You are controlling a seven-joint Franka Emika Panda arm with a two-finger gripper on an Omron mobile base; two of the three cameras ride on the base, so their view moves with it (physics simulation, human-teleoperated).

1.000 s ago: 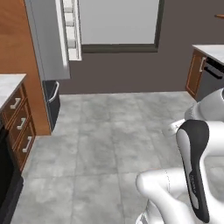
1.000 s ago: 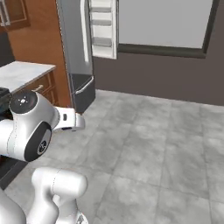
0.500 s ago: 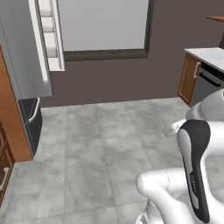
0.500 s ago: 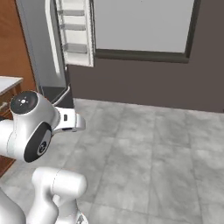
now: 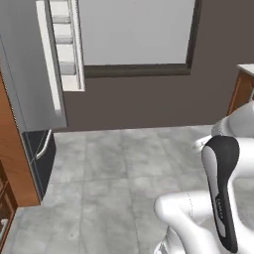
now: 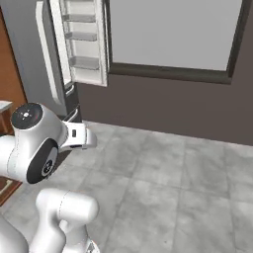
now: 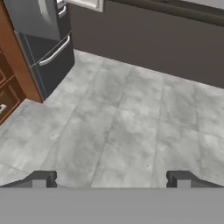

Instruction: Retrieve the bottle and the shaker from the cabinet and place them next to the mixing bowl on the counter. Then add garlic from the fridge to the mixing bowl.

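Hand view gives me the nearest read: the claw (image 7: 112, 178) hangs over bare grey floor tile (image 7: 127, 127), its two dark tips standing well apart with nothing between them. Beyond the tips, on the upper left of that view, I see the dark lower drawer of the fridge (image 7: 48, 57) with its silver handle, and brown cabinet drawers (image 7: 8, 96) just beside it.

From the left base view the arm (image 5: 221, 198) sits folded close to the base, and farther off the fridge door (image 5: 62, 54) stands open with its white shelves showing. I cannot make out anything on those shelves. Behind it runs the dark wall with a large pale window (image 5: 134, 32).

None of the bottle, shaker, mixing bowl or garlic can be found from here, so I can't place them; I judge the garlic still lies inside the fridge. I expect a garlic bulb to be light, firm and rounded with a papery, slippery skin, so I would close across its widest middle, gently, to stop it rolling out.
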